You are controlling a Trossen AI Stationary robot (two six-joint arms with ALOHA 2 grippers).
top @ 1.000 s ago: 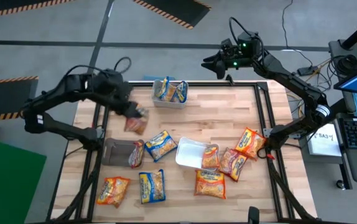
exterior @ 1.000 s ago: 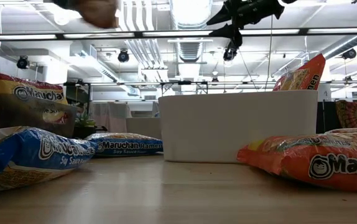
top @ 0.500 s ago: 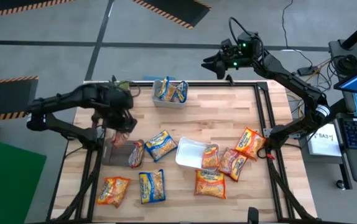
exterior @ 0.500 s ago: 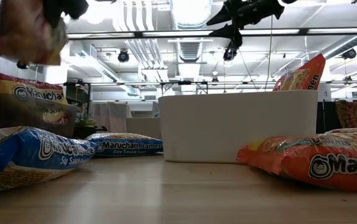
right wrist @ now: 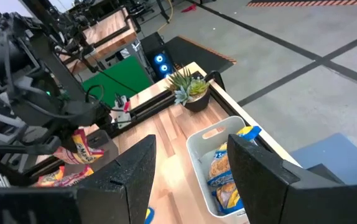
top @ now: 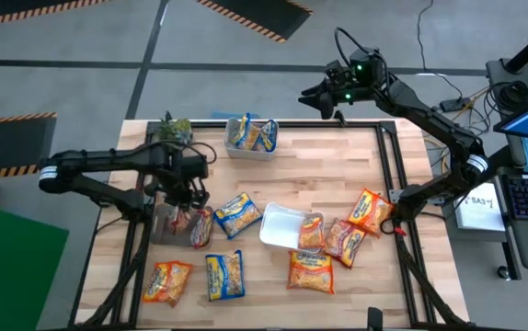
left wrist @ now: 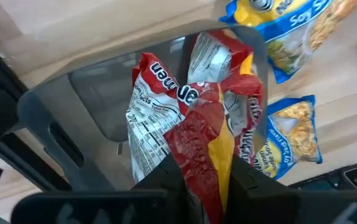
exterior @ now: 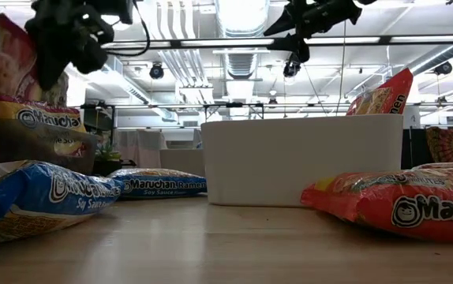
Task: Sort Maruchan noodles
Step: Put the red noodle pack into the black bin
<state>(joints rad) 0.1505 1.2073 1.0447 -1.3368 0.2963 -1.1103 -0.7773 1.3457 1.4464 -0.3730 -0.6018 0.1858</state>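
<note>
The left gripper (left wrist: pixel 198 177) had swung in from the bench's far-left side and come down over the dark tray (left wrist: pixel 91 102) by the left edge, jaws clamped on a red Maruchan packet (left wrist: pixel 206 134). Dropping it there looked next. Another red packet (left wrist: pixel 160 93) already leaned inside, crowding the spot. The right gripper (top: pixel 317 96) hung beyond the far edge, fingers apart, empty, near the clear bin (top: pixel 250 138) of blue packets (top: pixel 242 131).

Grey concrete floor (top: pixel 80 83), hazard-striped mats (top: pixel 246 14), ceiling strip lights (exterior: pixel 211 41), exposed ducts (exterior: pixel 238 16)
</note>
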